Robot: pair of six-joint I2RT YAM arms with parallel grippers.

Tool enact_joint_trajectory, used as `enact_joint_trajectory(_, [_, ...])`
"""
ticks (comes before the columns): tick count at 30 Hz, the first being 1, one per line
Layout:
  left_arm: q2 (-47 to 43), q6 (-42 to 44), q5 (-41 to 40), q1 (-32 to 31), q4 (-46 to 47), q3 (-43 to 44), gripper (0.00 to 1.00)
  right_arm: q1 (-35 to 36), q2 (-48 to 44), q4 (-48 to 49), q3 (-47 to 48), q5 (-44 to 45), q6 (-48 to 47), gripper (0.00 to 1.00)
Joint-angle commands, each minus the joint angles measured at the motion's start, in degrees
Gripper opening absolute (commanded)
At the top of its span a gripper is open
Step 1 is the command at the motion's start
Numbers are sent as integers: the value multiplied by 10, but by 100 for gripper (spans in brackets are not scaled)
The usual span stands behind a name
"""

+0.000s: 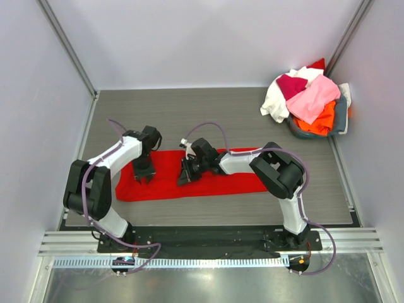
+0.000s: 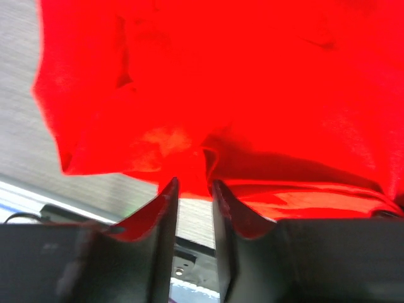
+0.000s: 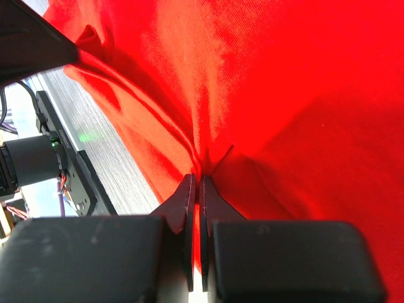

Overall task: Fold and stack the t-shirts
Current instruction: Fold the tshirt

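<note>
Grey desk point(image 1: 208, 113) is seen between pale walls, with a red t-shirt point(image 1: 237, 180) spread flat near its front edge. The left pincer point(image 1: 144, 177) is held partly open, no fold of that shirt between its tips. The right pincer point(image 1: 185, 179) is pinched shut on the cloth. At the far right, other t-shirts point(image 1: 312, 98) are heaped in a basket point(image 1: 341, 120)
</note>
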Motion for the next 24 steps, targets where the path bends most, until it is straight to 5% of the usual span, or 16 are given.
enact_joint_trajectory(1, [-31, -1, -44, 2, -35, 3, 26, 5, -36, 20, -10, -3, -4, 1])
enact_joint_trajectory(6, [-33, -8, -81, 3, -65, 15, 0, 4, -42, 27, -19, -6, -5, 1])
enact_joint_trajectory(11, [-47, -31, -125, 3, -94, 33, 0, 3, -46, 34, -25, -9, -4, 1])
enact_joint_trajectory(14, [-52, -31, -91, 3, -73, 33, 13, 2, -47, 37, -26, -10, -4, 1])
enact_joint_trajectory(16, [-45, -29, -54, 3, -40, 29, 32, 2, -46, 36, -27, -10, -3, 2])
enact_joint_trajectory(24, [2, -27, 9, 3, 25, 4, 34, 2, -47, 37, -24, -12, 0, 5])
